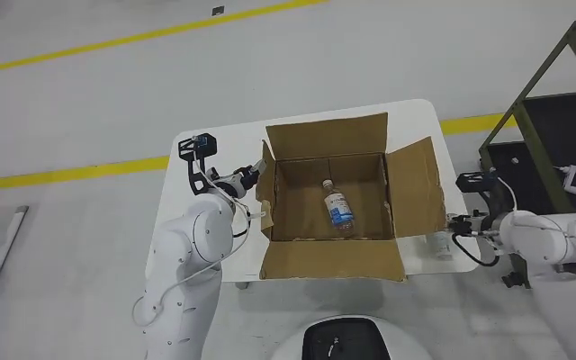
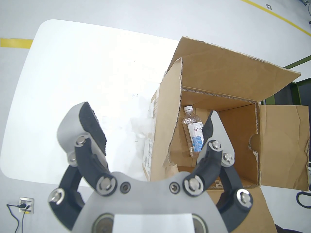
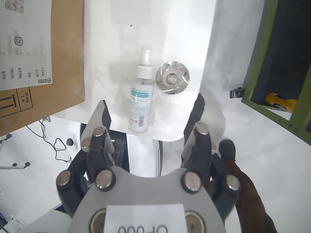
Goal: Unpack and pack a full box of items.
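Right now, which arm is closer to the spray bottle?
Right. The right jaws hang at the table edge by the spray bottle; the left jaws sit across the box.

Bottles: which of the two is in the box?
The capped bottle, lying on the box floor. The spray bottle is outside on the table, beside a metal flange.

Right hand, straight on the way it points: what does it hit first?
Probably the spray bottle, lying on the table near its edge, in line with the open right hand. The flange sits just off that line. Depth is unclear.
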Motion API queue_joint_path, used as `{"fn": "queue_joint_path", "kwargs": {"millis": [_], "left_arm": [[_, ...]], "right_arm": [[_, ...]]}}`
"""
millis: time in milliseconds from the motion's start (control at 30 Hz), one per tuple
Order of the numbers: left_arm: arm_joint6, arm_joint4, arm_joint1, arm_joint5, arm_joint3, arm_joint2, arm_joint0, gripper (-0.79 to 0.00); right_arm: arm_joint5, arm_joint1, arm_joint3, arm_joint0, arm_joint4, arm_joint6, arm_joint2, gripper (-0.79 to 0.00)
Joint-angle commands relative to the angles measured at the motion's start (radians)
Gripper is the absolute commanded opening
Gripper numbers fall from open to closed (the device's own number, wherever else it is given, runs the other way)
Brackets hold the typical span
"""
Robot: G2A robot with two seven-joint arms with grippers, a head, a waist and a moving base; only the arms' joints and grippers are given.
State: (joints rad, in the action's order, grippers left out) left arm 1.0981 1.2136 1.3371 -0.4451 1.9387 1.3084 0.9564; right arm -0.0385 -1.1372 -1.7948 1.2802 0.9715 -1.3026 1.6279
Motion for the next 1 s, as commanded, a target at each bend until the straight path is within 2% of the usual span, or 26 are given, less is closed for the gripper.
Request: {"fn": "queue_joint_path", "kwargs": {"millis": [0,600,967], "left_arm": [[0.000,0.000,0.000,0.000,0.000,0.000,0.000,0.000],[0.000,0.000,0.000,0.000,0.000,0.000,0.000,0.000],[0.000,0.000,0.000,0.000,0.000,0.000,0.000,0.000]], "right_arm": [[-0.011,-0.001,0.007,-0.006,0.019,0.006,-0.031,-0.422],[-0.041,-0.003,0.139,-0.059,0.087,0.055,-0.148,-0.443],[-0.046,-0.004,0.179,-0.078,0.107,0.064,-0.186,-0.517]]}}
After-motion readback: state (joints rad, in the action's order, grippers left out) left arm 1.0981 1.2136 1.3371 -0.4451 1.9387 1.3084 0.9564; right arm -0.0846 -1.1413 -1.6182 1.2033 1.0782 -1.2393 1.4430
